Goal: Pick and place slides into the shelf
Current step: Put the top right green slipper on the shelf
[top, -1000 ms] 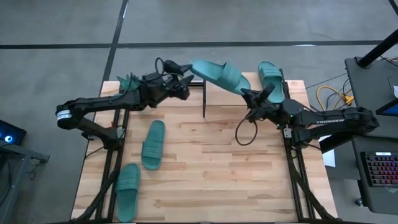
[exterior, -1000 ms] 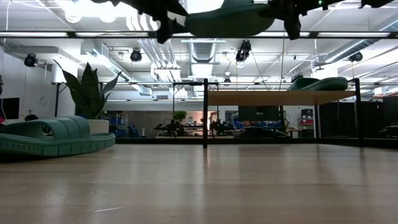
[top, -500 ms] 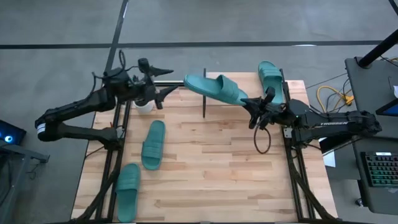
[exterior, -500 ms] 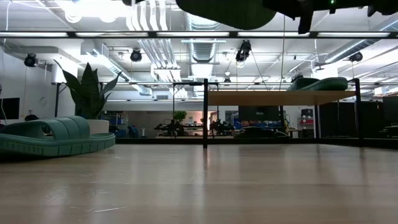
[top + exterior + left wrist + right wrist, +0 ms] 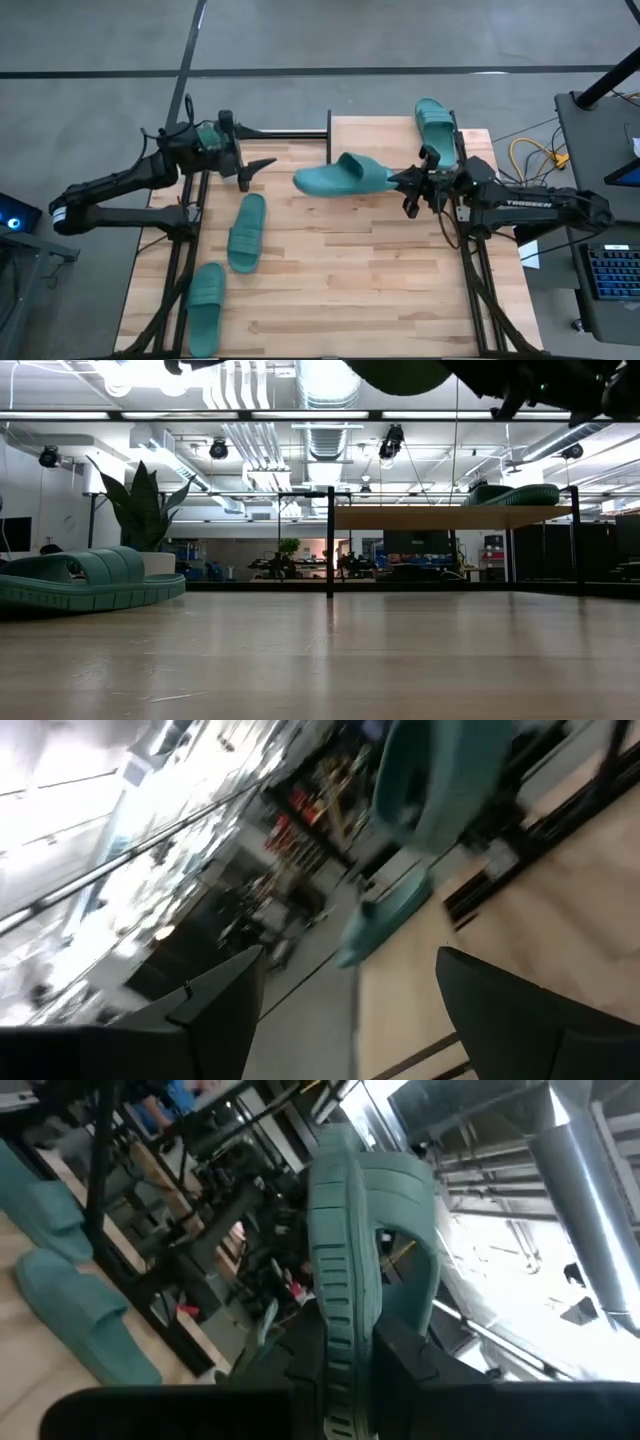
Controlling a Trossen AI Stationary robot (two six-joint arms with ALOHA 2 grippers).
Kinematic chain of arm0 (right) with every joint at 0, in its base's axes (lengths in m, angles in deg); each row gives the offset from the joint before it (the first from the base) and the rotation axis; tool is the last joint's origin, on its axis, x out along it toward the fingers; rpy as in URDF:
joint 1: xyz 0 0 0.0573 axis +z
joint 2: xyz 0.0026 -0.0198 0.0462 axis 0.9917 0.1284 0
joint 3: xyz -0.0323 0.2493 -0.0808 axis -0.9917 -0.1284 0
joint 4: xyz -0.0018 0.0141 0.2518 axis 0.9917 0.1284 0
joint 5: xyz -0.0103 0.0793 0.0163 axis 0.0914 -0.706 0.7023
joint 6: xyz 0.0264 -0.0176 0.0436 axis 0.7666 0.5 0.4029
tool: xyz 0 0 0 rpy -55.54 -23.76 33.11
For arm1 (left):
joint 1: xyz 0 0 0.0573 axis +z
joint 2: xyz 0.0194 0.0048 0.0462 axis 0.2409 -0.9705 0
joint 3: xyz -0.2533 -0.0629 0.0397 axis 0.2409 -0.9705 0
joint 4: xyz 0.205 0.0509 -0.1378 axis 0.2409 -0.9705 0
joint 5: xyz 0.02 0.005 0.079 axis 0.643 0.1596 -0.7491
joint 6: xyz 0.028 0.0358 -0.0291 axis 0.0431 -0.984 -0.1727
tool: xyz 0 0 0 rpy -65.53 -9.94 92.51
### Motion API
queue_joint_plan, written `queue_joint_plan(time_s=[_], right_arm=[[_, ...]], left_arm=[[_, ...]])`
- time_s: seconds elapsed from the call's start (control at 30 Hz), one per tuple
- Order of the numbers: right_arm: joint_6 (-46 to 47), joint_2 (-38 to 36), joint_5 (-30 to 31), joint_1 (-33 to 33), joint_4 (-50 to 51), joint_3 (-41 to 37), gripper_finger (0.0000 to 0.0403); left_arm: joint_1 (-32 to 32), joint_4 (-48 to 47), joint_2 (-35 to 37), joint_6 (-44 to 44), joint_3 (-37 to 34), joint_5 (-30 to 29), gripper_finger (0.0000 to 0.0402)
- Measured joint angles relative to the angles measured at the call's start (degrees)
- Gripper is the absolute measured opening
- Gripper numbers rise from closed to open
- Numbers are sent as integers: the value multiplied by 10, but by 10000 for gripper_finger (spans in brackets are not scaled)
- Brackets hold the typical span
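The high view and the right wrist view show right claw [image 5: 345,1355] pinching slide [image 5: 350,1230]

I see 2 black jointed arms: the right arm [image 5: 540,205] carries white lettering, the left arm [image 5: 110,190] a white band.

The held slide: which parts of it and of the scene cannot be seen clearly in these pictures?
- Held slide: low view cuts it at the top edge.
- Right gripper: in its wrist view the slide covers the fingertips.
- Left gripper: wrist view blurred.
- Shelf: high view, arm and slide cover part of it.
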Motion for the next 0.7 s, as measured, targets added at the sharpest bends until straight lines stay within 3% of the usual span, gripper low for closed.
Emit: queue_joint_plan(time_s=[0.4,0.7], right_arm=[[45,8,8,-39,-52,-46,37],[67,22,8,-39,-48,-47,37]], left_arm=[[0,7,-22,39,0,107,276],[0,29,-77,39,8,129,276]])
